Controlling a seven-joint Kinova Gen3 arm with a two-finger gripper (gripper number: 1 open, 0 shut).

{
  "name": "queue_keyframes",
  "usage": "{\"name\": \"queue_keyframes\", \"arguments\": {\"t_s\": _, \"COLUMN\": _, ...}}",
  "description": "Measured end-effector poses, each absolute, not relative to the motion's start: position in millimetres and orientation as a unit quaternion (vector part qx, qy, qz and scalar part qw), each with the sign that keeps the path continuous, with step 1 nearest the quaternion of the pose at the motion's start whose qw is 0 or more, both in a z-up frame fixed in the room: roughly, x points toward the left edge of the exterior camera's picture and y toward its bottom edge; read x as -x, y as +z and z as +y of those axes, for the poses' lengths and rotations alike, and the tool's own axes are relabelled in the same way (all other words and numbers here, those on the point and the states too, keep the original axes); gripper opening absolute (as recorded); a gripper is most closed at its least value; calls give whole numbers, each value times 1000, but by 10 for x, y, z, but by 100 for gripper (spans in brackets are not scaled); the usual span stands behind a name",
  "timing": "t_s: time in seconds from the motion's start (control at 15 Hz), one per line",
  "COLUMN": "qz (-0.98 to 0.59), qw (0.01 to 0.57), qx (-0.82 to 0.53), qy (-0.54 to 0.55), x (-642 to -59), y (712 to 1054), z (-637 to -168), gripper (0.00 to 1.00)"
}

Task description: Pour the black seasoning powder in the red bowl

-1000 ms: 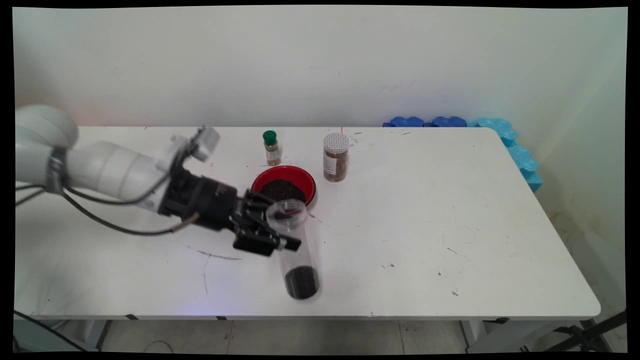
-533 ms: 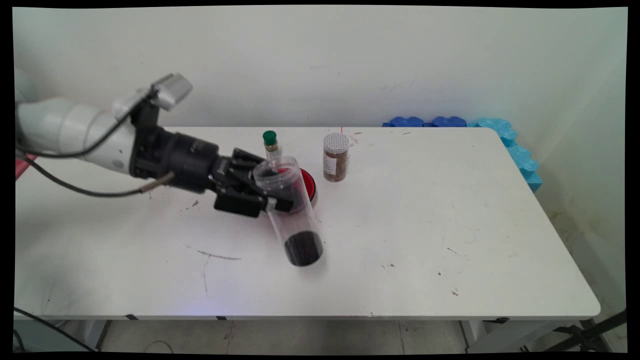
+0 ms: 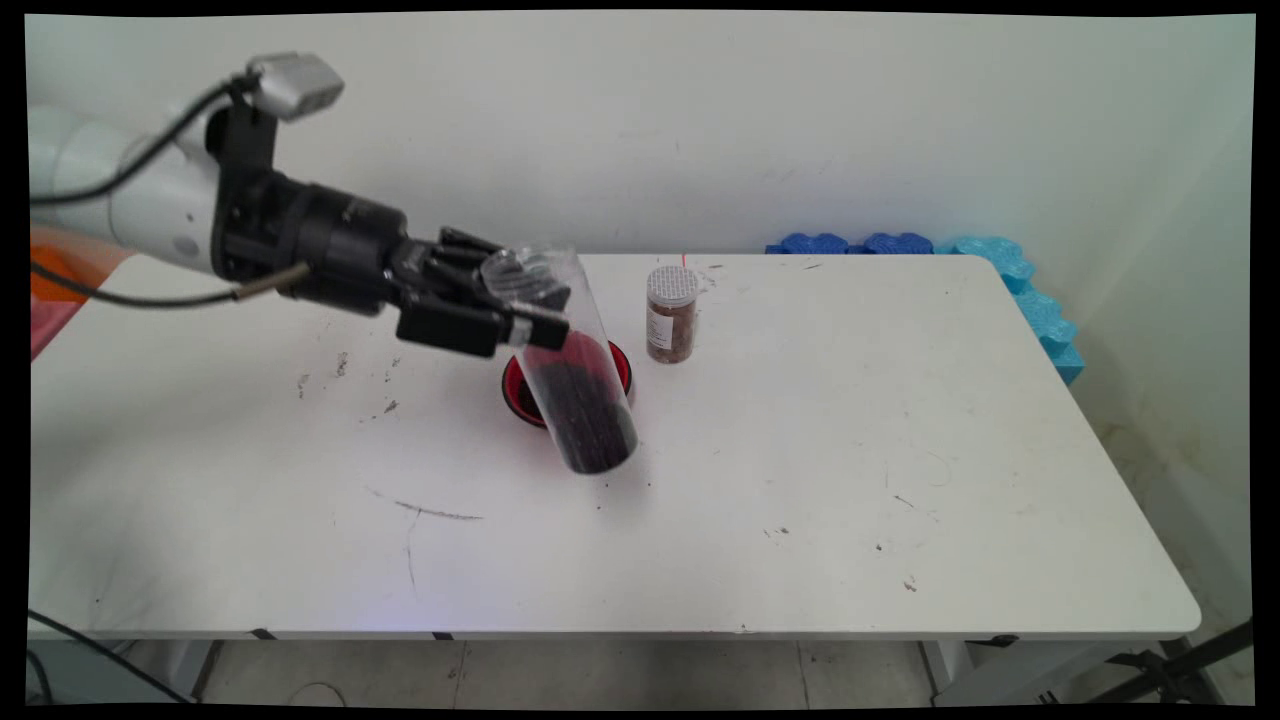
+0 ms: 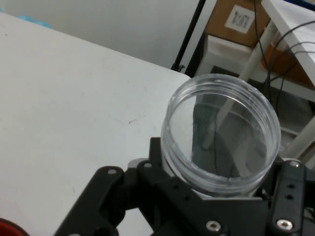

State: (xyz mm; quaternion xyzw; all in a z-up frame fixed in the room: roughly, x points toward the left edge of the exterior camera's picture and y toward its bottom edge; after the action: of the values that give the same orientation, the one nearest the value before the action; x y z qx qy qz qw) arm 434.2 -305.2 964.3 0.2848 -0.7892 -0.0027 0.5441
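Observation:
My gripper [image 3: 522, 303] is shut on a tall clear plastic jar [image 3: 575, 370], near its open mouth. The jar hangs tilted above the table, mouth up and to the left, with dark grains in its lower end. It hangs in front of a red bowl [image 3: 514, 385] that holds dark grains. In the hand view the jar's open round mouth [image 4: 221, 132] fills the middle, clamped between my fingers [image 4: 288, 206], and a sliver of the red bowl [image 4: 7, 229] shows at the bottom left.
A brown-filled spice jar [image 3: 671, 314] with a perforated white lid stands just right of the bowl. Blue foam blocks [image 3: 905, 244] line the table's far right corner. An orange and pink thing [image 3: 50, 285] shows at the left edge.
The arm has risen and swung toward the table's far side, carrying the jar up and over the red bowl. The small green-capped bottle is now hidden behind hand and jar.

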Motion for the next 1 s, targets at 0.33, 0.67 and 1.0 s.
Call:
{"name": "queue_keyframes", "arguments": {"t_s": 0.33, "qz": -781, "qw": 536, "qx": -320, "qy": -17, "x": -4484, "y": 9902, "z": -3061, "gripper": 0}}
{"name": "queue_keyframes", "arguments": {"t_s": 0.67, "qz": -768, "qw": 529, "qx": -360, "qy": -35, "x": -4548, "y": 10055, "z": -3162, "gripper": 0}}
{"name": "queue_keyframes", "arguments": {"t_s": 1.0, "qz": -762, "qw": 509, "qx": -398, "qy": -46, "x": -4641, "y": 10114, "z": -3343, "gripper": 0}}
